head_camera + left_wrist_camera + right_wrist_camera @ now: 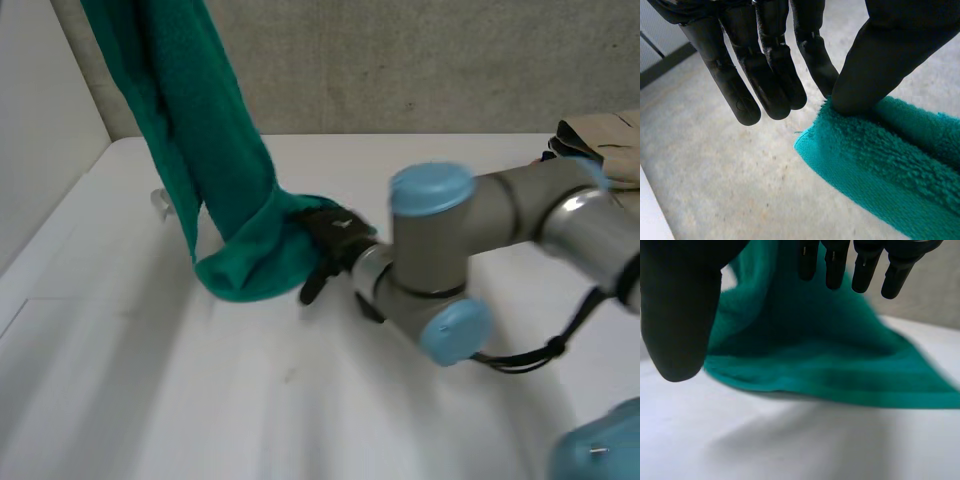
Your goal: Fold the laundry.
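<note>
A green terry towel hangs from above at the left, its bunched lower end just above the white table. In the left wrist view my left hand pinches an edge of the towel between thumb and a finger, with the other fingers straight. My right hand reaches in from the right and sits against the towel's lower end. Seen from the right wrist, this hand has straight fingers and a thumb held apart, the towel lying just beyond the fingertips with nothing gripped.
A pile of beige cloth lies at the table's back right. A small pale object sits on the table just left of the hanging towel. A grey wall runs behind the table.
</note>
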{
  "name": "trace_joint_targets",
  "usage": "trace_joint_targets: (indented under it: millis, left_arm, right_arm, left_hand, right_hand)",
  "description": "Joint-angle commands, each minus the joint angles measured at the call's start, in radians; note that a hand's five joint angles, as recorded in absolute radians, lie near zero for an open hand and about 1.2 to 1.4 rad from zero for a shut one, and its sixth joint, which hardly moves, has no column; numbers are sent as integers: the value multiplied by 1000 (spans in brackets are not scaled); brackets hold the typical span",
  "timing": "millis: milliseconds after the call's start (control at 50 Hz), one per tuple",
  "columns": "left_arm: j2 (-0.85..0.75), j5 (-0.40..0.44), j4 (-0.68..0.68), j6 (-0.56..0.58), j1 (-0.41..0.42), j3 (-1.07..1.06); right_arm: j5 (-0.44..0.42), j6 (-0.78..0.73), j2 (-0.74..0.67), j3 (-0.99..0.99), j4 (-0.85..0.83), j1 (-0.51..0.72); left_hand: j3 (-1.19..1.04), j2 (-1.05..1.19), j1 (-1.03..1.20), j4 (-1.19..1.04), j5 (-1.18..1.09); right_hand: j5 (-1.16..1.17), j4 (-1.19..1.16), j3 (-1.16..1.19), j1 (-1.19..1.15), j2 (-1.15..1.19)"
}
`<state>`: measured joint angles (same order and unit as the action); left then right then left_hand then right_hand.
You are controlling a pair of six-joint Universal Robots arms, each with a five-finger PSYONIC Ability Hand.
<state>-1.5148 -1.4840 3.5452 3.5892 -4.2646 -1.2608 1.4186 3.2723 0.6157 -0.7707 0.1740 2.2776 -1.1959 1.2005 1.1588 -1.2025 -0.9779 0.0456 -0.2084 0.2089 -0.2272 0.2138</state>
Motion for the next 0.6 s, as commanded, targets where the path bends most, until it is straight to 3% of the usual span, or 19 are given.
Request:
trace_joint_targets:
  millis: [20, 80, 160, 240, 320, 340, 400, 420, 500, 600]
  left_arm:
    - [10, -10, -45, -1, 51, 86]
    - [8, -12, -57, -1, 75, 115]
    - [5, -13, -57, 0, 86, 132]
    - [-5, -15, -58, 2, 86, 127]
    - [-7, -30, -66, 2, 72, 104]
    - [-5, -42, -77, 3, 60, 80]
    - [-2, -45, -94, 6, 37, 35]
    - [2, -47, -107, 8, 19, 5]
    - [11, -47, -155, 3, -38, -105]
    - [22, -41, -177, 0, -81, -279]
  right_arm:
    - [5, 116, -183, 232, 24, 86]
    - [3, 144, -212, 274, 22, 95]
    - [-7, 198, -225, 277, 29, 99]
    - [-1, 201, -170, 179, 44, 102]
    - [-1, 132, 33, -7, 62, 74]
    - [-4, 62, 132, -66, 59, 44]
    - [-12, -101, 254, -146, 70, -51]
    - [-10, -235, 313, -191, 78, -122]
    - [9, -510, 413, -214, 134, -236]
    - [10, -635, 415, -150, 208, -294]
  left_hand:
    - [-200, 196, 237, -194, -244]
    - [-200, 196, 237, -194, -244]
    - [-200, 196, 237, -194, -244]
    - [-200, 196, 237, -194, -244]
    - [-200, 196, 237, -194, -244]
    - [-200, 196, 237, -194, -244]
    - [-200, 196, 237, -194, -244]
    - [-200, 196, 237, -194, -244]
    - [-200, 196, 237, -194, -244]
    - [-200, 196, 237, -194, -244]
  right_hand:
    - [-6, -6, 5, 13, 0]
    - [120, -131, 131, -113, 126]
    - [1169, -1180, 1180, -1162, 1175]
    - [1176, -1188, 1187, -1169, 1182]
    - [1176, -1188, 1187, -1169, 1182]
    - [1176, -1188, 1187, -1169, 1182]
    - [1176, -1188, 1187, -1169, 1182]
    - [1176, -1188, 1187, -1169, 1182]
    - [1176, -1188, 1187, -1169, 1182]
    - [1176, -1188, 1187, -1169, 1182]
